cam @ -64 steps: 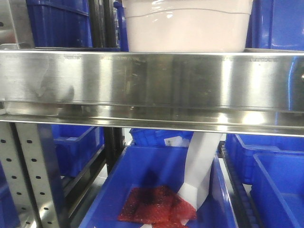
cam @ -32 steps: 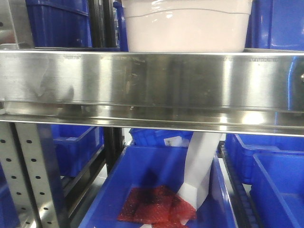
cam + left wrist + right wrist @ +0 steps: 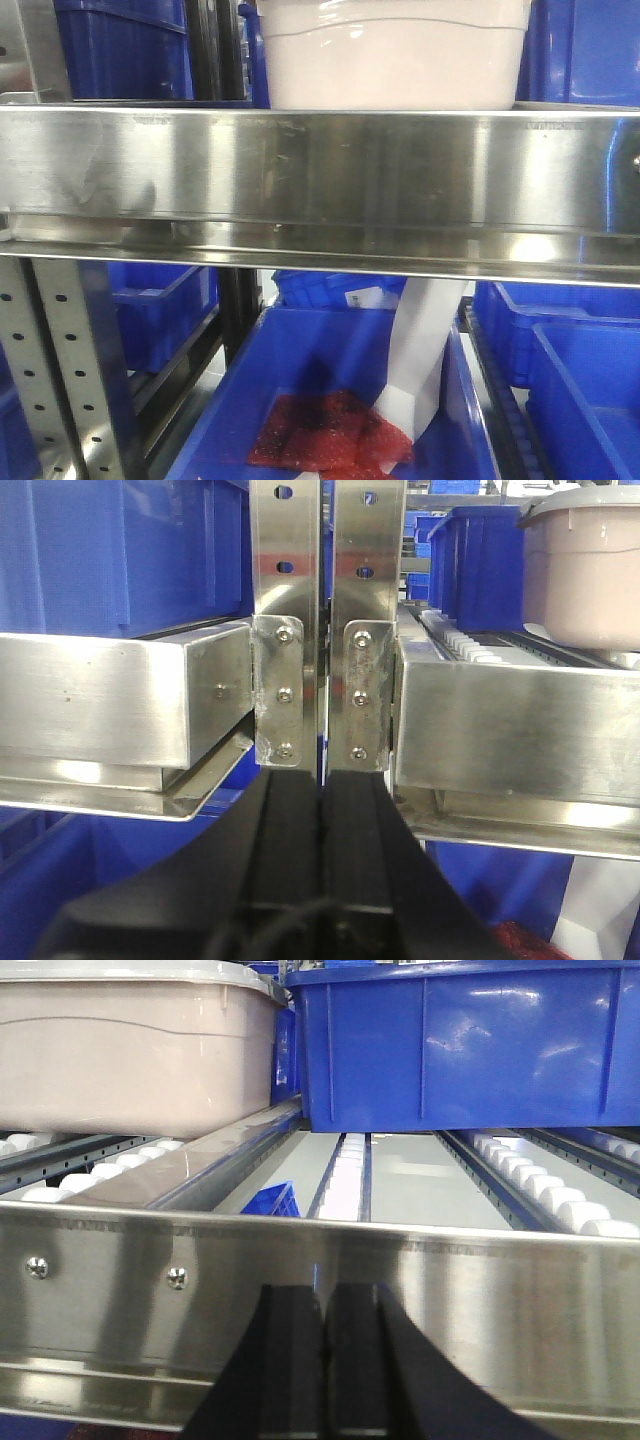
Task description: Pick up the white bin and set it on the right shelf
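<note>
No legible text, labels or numbers.

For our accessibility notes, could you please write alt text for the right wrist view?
The white bin sits on the roller shelf beside a blue bin. The right gripper, fingers closed together, is low in front of the shelf's steel rail.

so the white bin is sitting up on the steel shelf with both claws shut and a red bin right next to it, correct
Not quite: the neighbour is a blue bin, not red, as the right wrist view shows. The rest holds: the white bin sits on the steel shelf, and the left claw and right claw are both shut.
</note>
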Controlling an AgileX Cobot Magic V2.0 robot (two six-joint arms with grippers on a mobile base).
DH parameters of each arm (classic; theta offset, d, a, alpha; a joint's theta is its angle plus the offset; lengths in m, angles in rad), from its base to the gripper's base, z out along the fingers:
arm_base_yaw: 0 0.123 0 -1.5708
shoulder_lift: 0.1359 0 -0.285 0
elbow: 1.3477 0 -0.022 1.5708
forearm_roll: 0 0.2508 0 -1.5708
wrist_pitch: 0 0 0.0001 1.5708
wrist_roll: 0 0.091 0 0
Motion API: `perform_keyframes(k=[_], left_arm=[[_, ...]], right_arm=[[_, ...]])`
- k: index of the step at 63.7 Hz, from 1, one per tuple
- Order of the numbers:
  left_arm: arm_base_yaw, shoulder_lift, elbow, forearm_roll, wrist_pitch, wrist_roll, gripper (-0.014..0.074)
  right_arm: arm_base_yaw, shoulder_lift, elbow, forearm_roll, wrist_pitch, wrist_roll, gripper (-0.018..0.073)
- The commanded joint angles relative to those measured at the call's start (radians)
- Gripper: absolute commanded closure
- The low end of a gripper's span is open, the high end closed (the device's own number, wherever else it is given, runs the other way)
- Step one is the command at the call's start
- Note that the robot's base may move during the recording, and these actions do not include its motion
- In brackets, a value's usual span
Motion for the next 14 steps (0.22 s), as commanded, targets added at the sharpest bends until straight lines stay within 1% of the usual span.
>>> perform_keyframes(k=[1, 14], left_arm=[[0.001, -0.013, 0.009, -0.010, -0.089, -0.003, 0.0715], [0.001, -0.013, 0.009, -0.010, -0.089, -0.003, 0.0715]], right_arm=[[0.001, -0.012, -0.002, -0.002, -0.095, 0.000, 0.0483], [0.001, -0.012, -0.002, -0.002, -0.095, 0.000, 0.0483]])
